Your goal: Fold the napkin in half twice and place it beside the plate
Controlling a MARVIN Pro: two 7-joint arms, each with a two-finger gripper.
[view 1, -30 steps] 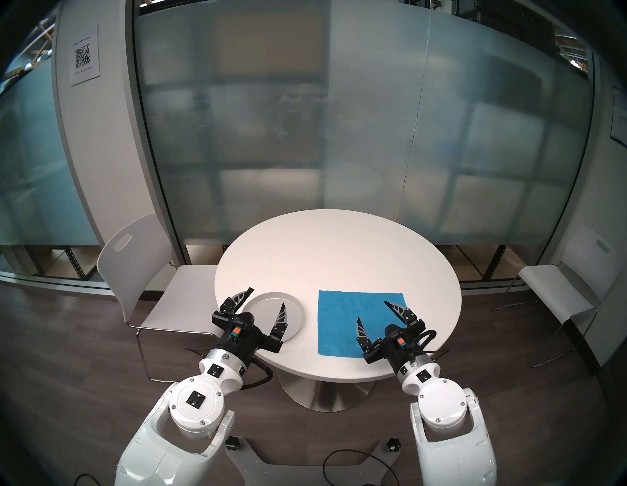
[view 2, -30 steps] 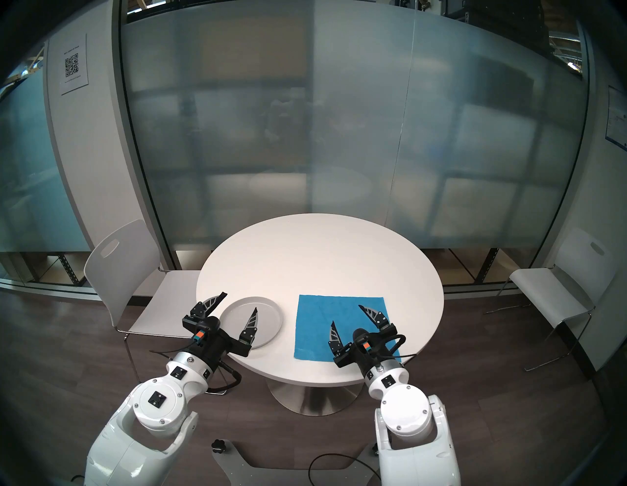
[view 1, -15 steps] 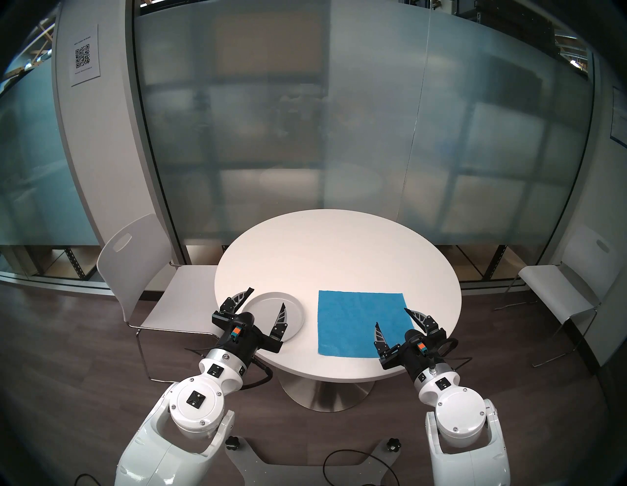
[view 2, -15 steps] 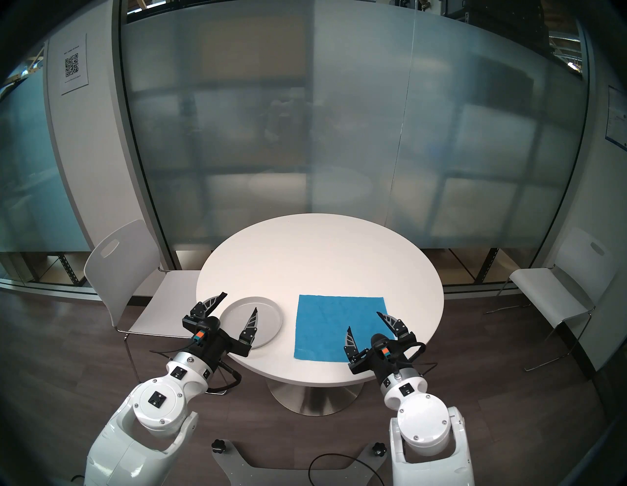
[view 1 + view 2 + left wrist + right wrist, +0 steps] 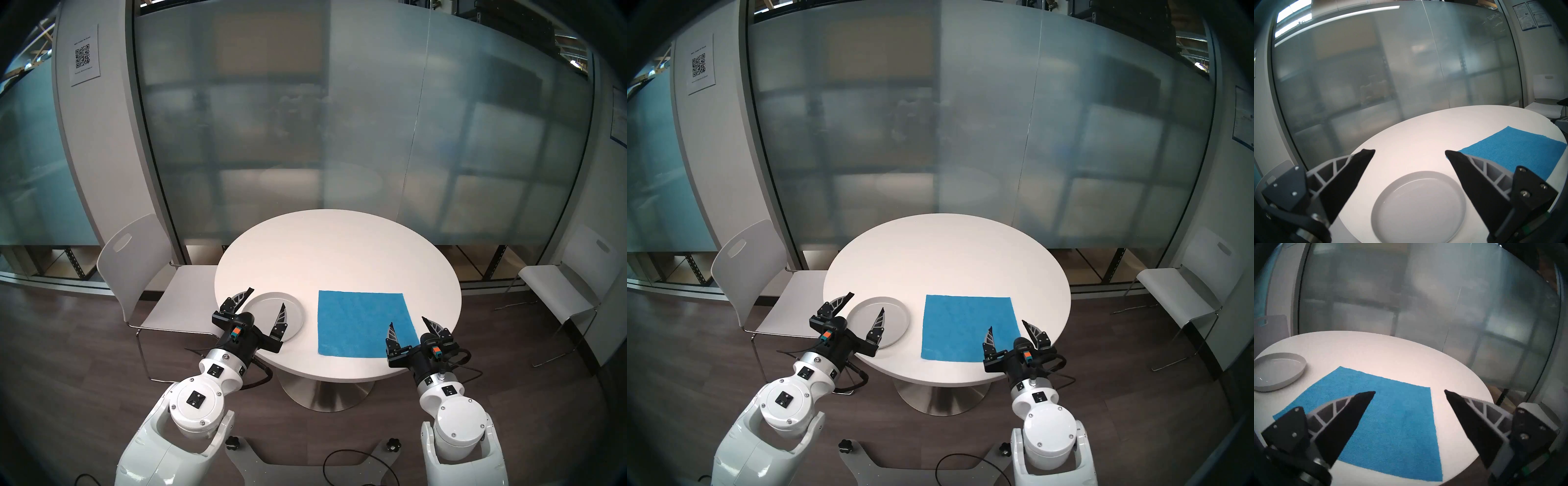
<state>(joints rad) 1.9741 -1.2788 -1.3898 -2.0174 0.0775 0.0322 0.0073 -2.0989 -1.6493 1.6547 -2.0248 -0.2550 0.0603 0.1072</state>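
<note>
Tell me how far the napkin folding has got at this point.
Nothing is done yet: the napkin lies flat and unfolded on the table, apart from the plate. In hand: nothing; the right pincer hangs open near its right edge, the left pincer open over the plate. Both folds and placement remain.

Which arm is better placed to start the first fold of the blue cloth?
Right. The right gripper hangs open at the flat blue terry napkin's near right corner; the left gripper is over the round grey-white plate.

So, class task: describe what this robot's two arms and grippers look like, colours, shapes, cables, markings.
Both arms have glossy white rounded shells with small black square patches. Each ends in a black wrist bearing an orange-and-teal tag and looping black cables. The left gripper and right gripper each have two pointed black fingers with grey ribbed backs.
</note>
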